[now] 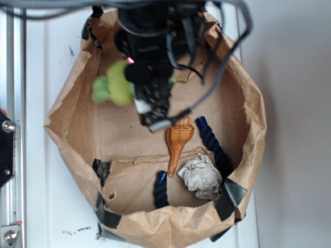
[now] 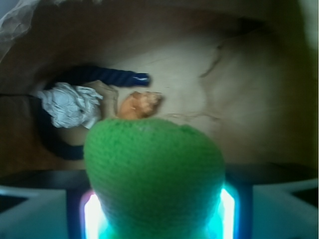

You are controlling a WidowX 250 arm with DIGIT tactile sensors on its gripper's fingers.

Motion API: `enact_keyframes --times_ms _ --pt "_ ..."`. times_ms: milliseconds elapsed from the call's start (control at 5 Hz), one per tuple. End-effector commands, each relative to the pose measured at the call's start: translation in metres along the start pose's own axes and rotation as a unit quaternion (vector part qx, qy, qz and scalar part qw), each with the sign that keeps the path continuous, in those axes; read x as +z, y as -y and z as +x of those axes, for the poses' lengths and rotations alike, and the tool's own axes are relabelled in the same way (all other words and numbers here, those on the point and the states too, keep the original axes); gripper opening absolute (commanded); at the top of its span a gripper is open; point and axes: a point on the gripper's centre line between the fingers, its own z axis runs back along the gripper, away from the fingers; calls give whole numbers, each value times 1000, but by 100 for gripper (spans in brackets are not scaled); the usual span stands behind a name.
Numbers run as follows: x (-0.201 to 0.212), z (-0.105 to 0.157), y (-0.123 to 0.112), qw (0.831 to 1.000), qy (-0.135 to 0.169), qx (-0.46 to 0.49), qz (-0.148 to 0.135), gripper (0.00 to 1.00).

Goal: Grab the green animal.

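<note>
One job, nearly done: your gripper (image 2: 155, 219) fingers are closed on the green animal (image 2: 154, 179), held up above the paper bag (image 1: 243, 150) floor. Seashell (image 1: 179, 142) and paper ball (image 1: 200, 176) lie untouched below.

no text, label, brand, number or sign can be read anywhere in either view; every surface is plain or too blurred to show any writing at all

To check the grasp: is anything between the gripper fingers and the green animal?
Nothing: in the wrist view the green animal fills the gripper, directly against its lit fingers.
</note>
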Motion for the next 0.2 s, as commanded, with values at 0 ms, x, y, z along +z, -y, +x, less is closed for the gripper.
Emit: enact_keyframes --times_ms 0 --pt "40 -6 16 992 117 -47 1 0"
